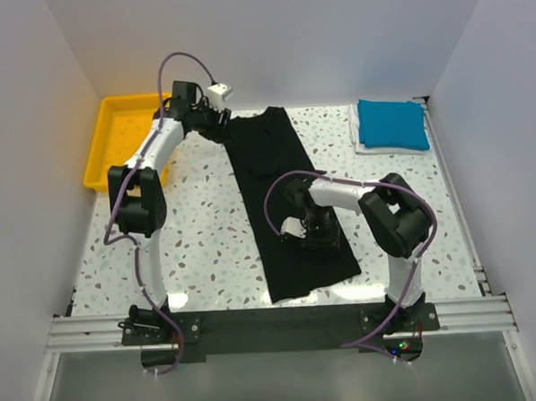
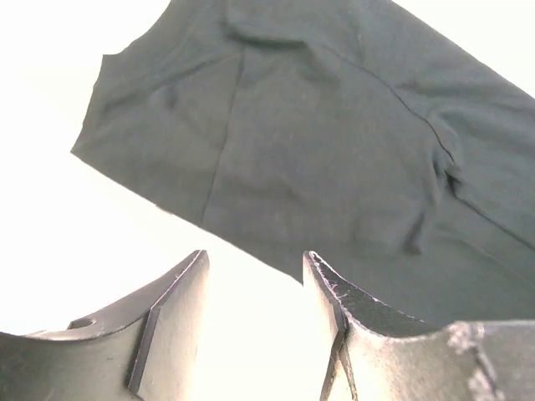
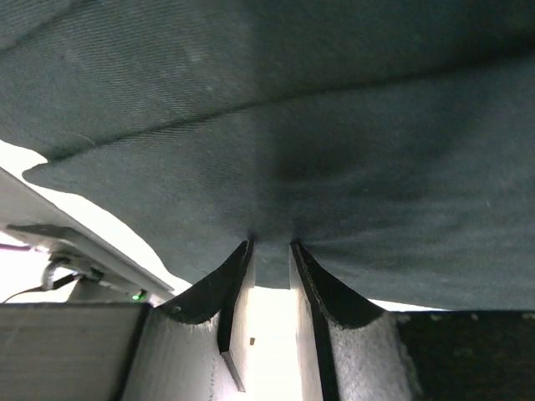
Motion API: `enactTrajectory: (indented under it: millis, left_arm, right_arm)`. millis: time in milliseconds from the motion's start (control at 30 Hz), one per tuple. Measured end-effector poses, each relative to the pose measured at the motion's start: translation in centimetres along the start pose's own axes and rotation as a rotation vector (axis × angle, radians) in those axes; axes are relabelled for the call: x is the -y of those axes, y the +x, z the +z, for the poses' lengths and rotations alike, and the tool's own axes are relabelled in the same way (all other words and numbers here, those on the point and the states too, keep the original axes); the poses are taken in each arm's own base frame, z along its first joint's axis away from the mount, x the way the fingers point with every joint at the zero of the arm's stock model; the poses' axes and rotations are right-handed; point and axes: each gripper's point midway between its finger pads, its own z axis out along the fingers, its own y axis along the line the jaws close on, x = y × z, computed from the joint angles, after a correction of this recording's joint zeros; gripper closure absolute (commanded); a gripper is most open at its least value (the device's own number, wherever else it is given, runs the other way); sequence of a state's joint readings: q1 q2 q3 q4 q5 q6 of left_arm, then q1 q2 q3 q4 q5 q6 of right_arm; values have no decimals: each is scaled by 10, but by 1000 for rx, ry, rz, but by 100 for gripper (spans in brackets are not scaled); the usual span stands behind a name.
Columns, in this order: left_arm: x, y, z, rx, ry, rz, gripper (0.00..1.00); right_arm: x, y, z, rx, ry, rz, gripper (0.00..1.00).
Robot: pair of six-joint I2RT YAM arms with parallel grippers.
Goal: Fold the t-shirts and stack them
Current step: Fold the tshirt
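The black t-shirt (image 1: 280, 177) lies as a long narrow strip down the middle of the table, collar end far. My left gripper (image 1: 221, 127) hovers at its far left corner, open and empty; in the left wrist view the gripper (image 2: 255, 259) hangs over bare table just short of the shirt's (image 2: 334, 142) edge. My right gripper (image 1: 313, 238) is down on the strip's near part. In the right wrist view the fingers (image 3: 270, 246) stand a little apart, mostly shut, with the cloth's (image 3: 292, 125) edge lying between the tips. The blue t-shirt (image 1: 392, 124) sits folded on the white one (image 1: 362, 147) at the far right.
A yellow tray (image 1: 98, 160) stands at the far left corner, just behind the left arm. White walls close in the table on three sides. A metal rail (image 1: 274, 321) carrying both arm bases runs along the near edge.
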State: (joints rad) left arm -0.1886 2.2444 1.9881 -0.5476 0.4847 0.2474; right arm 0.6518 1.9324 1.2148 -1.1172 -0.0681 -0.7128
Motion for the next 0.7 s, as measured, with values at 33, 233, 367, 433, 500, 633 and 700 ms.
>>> enactTrajectory:
  millis: [33,233,367,433,500,633,700]
  left_arm:
    - [-1,-2,-11,10,-2,-5,47]
    - [6,31,-43,-37,4,-60,47]
    - [21,69,-37,-118,43,-104,48]
    - [28,86,-34,-153,69,-126,48]
    - [34,97,-33,-173,93,-139,48]
    - [49,120,-30,-206,152,-168,48]
    - [56,127,-29,-218,175,-180,48]
  right_arm:
    - [-4,-3,1,-10,-7,-8,72]
    - [-40,-39,3,-69,-84,-53,72]
    - [-65,-76,1,-37,-145,-52,66]
    - [-75,-88,0,3,-176,-46,63]
    - [-80,-96,-3,48,-200,-36,57]
    - [-70,-113,-22,215,-235,-2,53]
    - [-54,-117,-45,317,-230,38,54]
